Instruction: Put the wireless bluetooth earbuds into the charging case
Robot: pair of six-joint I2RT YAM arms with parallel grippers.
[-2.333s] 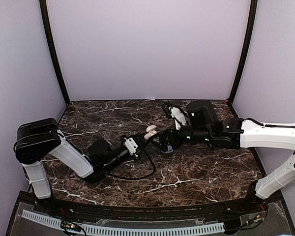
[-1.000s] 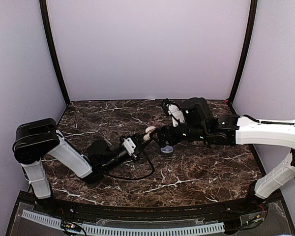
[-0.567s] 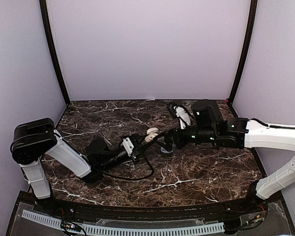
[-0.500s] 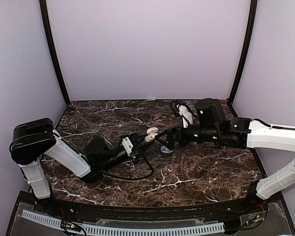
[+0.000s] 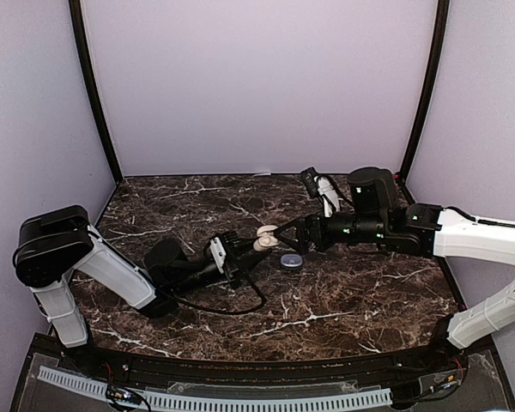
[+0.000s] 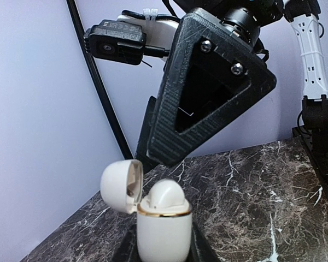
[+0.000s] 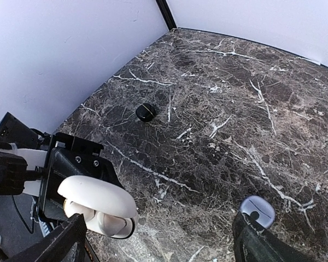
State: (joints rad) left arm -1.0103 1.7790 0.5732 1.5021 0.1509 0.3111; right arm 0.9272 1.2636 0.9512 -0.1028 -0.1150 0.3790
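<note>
Above the middle of the counter [image 5: 343, 292], the left gripper [image 5: 251, 247] is pinched tight on the white charging case [image 6: 164, 229], its lid flipped back and 1 white earbud [image 6: 163, 195] standing proud in its well. The right gripper [image 5: 287, 236] hangs spread wide just beside it, holding nothing. What looks like a small closed black case [image 7: 146, 112] lies toward the counter's left edge. Such cases are probably light, glossy and slippery; pinch gently across the rounded body.

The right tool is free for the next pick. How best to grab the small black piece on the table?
Probably pinch the black piece across its round sides, from straight above: it sits low and alone, bare table on every side.
</note>
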